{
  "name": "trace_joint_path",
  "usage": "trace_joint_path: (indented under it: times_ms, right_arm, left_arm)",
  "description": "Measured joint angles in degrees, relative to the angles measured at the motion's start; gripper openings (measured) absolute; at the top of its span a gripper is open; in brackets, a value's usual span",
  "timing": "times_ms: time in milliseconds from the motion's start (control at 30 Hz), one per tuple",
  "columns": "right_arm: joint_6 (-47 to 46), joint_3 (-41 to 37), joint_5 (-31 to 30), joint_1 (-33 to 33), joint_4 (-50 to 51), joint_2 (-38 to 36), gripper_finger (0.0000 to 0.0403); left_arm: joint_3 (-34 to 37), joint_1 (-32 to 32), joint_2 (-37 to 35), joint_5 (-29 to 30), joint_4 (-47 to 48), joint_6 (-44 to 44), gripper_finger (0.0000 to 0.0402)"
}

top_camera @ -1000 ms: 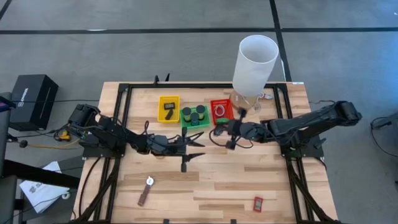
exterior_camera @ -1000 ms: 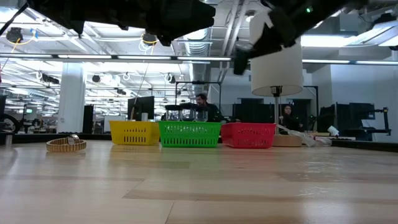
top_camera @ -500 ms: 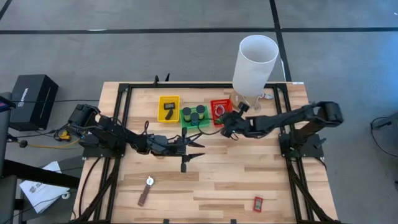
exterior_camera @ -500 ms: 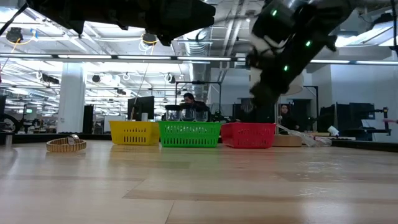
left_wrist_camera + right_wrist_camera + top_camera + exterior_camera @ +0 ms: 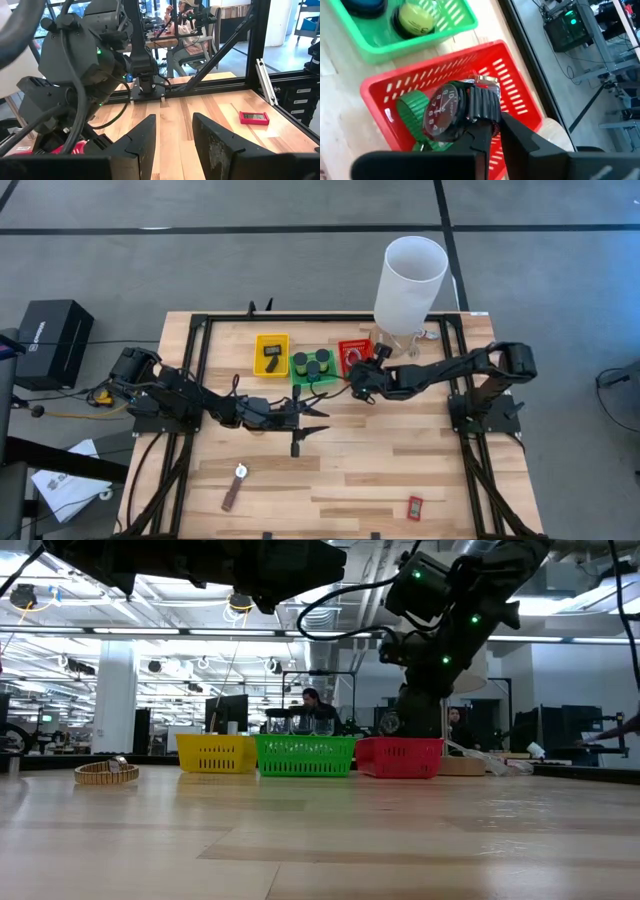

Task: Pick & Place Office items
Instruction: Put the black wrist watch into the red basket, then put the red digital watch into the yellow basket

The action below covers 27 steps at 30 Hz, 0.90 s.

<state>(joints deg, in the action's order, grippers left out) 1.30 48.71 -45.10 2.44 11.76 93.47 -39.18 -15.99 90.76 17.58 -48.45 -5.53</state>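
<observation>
Near edge of the counter [image 5: 350, 470]: a red rectangle [image 5: 415, 506] and a brown-strap watch [image 5: 235, 485] lie loose, well apart. Mid-counter, left gripper [image 5: 312, 416] held high, arm stretched toward centre, jaws part open, holding nothing. Farther back, right arm reaches across to the red tray [image 5: 354, 348]; right gripper [image 5: 487, 135] sits over it, jaws nearly closed, pinching the strap of a black watch [image 5: 455, 110] above a green ring [image 5: 412, 110] in that tray. Green tray [image 5: 314, 378] with dark cylinders [image 5: 311, 363] alongside.

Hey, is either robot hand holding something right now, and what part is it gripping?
The right hand holds a black wristwatch by its strap beside the dial, above the red tray. The left hand holds nothing.
</observation>
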Motion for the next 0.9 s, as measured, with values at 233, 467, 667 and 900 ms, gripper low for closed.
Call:
trace_joint_path:
  times_ms: [233,467,667,900]
  right_arm:
    - [-1.3,0.2,-0.2,-0.2,1.6,-0.9,0.0081]
    - [-1.4,2.5,-0.2,-1.8,9.4,-1.9,0.0125]
    - [-9.5,7.9,-0.1,-5.4,21.7,-4.9,0.0141]
    - [-24.0,9.0,4.4,-12.8,37.5,-12.2,0.0142]
  left_arm:
    - [0.0,0.0,0.0,0.0,0.0,0.0,0.0121]
    - [0.0,0.0,0.0,0.0,0.0,0.0,0.0121]
    - [0.0,0.0,0.0,0.0,0.0,0.1,0.0121]
    - [0.5,0.0,0.0,0.0,-0.1,0.3,0.0121]
